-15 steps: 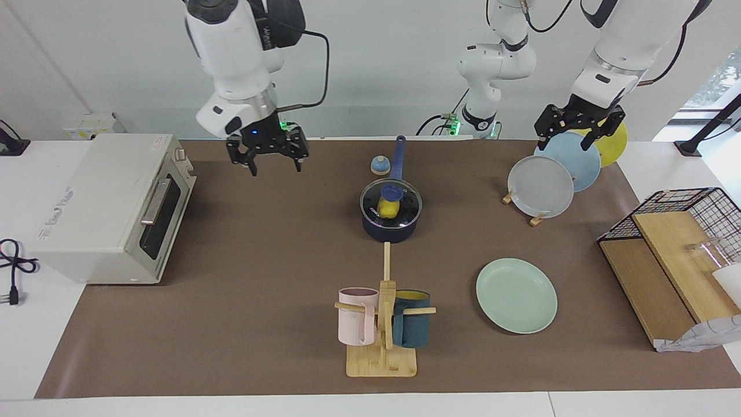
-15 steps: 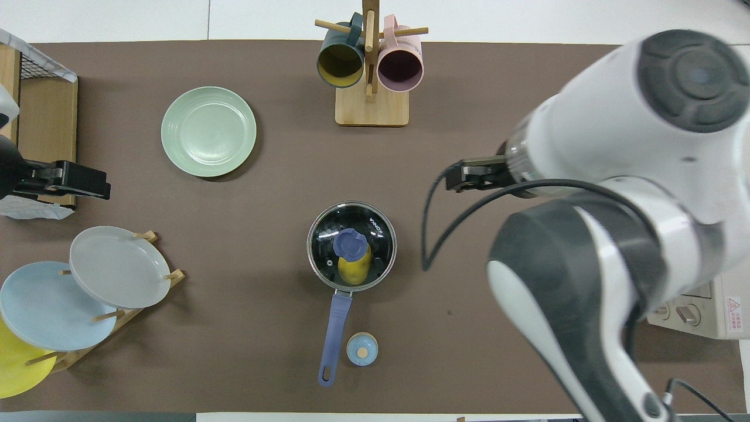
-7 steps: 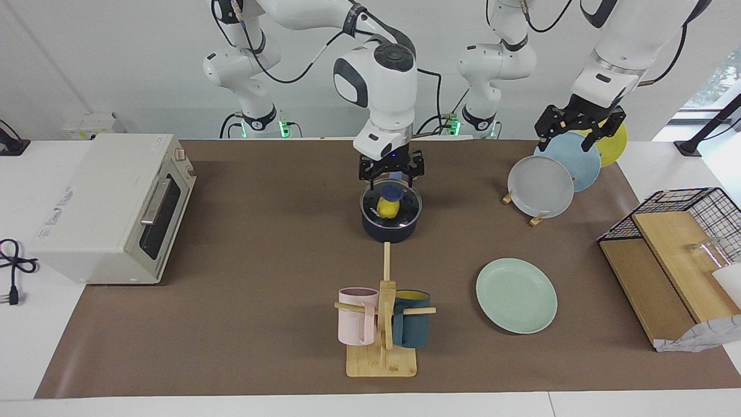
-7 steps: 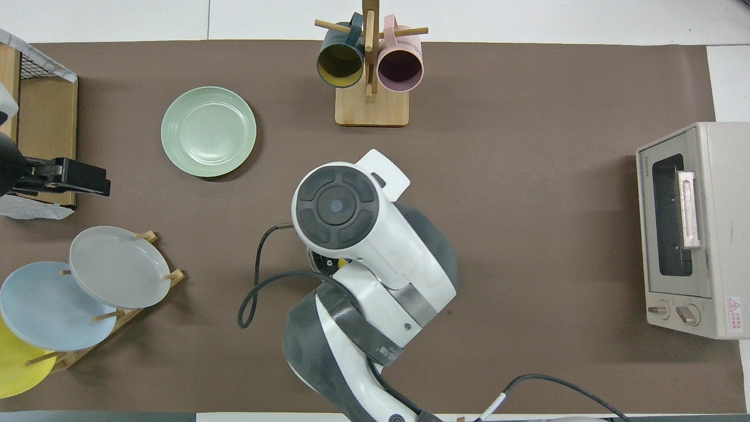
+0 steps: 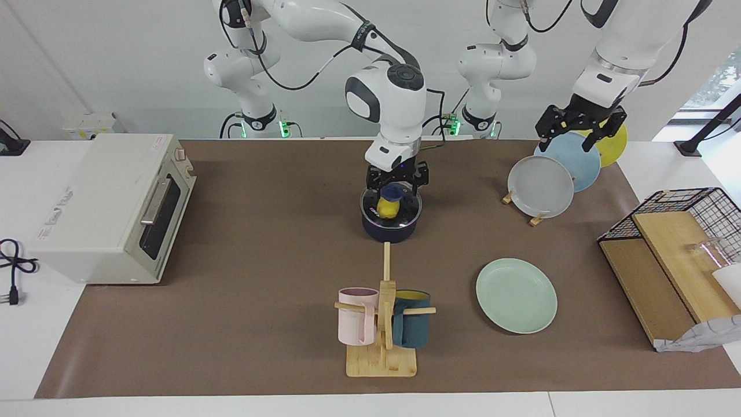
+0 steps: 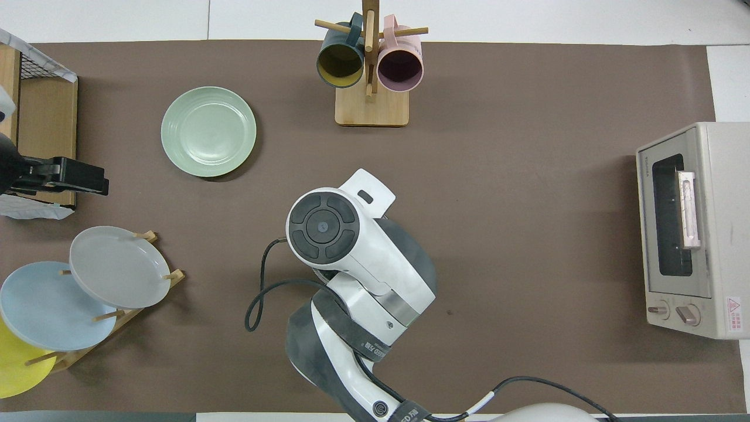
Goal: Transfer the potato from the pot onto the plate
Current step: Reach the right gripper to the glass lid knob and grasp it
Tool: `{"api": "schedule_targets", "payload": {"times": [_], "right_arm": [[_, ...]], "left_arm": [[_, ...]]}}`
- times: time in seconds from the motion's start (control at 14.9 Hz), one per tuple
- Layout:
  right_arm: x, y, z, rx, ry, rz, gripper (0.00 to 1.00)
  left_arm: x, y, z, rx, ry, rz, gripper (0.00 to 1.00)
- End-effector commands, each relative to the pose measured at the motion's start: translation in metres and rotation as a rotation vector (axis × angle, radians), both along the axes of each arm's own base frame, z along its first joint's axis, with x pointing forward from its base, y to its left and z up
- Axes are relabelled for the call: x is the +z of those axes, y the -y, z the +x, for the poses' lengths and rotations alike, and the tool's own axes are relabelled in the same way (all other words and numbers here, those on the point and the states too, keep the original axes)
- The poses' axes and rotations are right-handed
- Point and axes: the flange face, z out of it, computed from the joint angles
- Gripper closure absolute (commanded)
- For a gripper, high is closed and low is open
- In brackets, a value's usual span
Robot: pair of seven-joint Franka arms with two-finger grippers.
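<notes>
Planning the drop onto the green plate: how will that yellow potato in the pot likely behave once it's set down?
The potato is a lumpy oval, so it would probably roll or rock. It looks like smooth toy food, likely light and a bit slippery. The plate has a raised rim that should stop it. It sits under a glass lid on the pot, with the right tool at the knob.

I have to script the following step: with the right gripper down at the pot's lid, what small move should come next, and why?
Probably shut the right gripper on the lid's blue knob and lift: the glass lid covers the pot, with the potato under it.
</notes>
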Motion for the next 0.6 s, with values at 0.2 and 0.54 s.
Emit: {"api": "schedule_targets", "payload": {"times": [0.2, 0.54], "right_arm": [[-0.0052, 0.0028, -0.0156, 0.019, 0.004, -0.014, 0.05], [-0.0073, 0.005, -0.018, 0.024, 0.001, -0.017, 0.5]], "left_arm": [[0.0011, -0.0026, -0.0069, 0.003, 0.027, 0.008, 0.0], [0.0011, -0.0008, -0.0072, 0.002, 0.027, 0.007, 0.0]]}}
